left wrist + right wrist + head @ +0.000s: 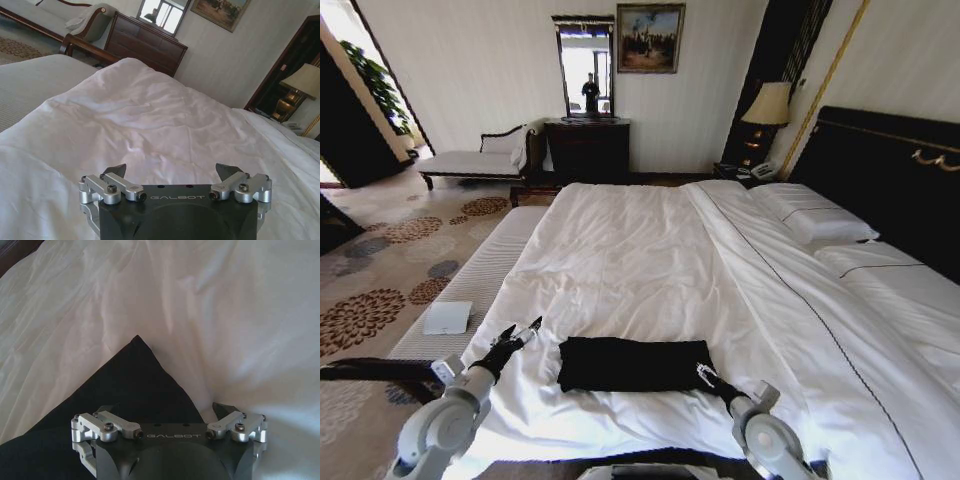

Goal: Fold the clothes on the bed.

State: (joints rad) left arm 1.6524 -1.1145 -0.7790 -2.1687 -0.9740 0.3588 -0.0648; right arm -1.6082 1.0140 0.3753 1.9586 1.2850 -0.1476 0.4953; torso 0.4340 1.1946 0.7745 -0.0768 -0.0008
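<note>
Shirt folded into a dark strip near the foot of the bed

The shirt (634,364) lay flat on the white bed (650,260), between both arms. Left gripper (523,331) sat just off its left end, fingers spread wide, holding nothing. Right gripper (702,372) was at the shirt's right edge, also open and empty, over its corner.
</note>
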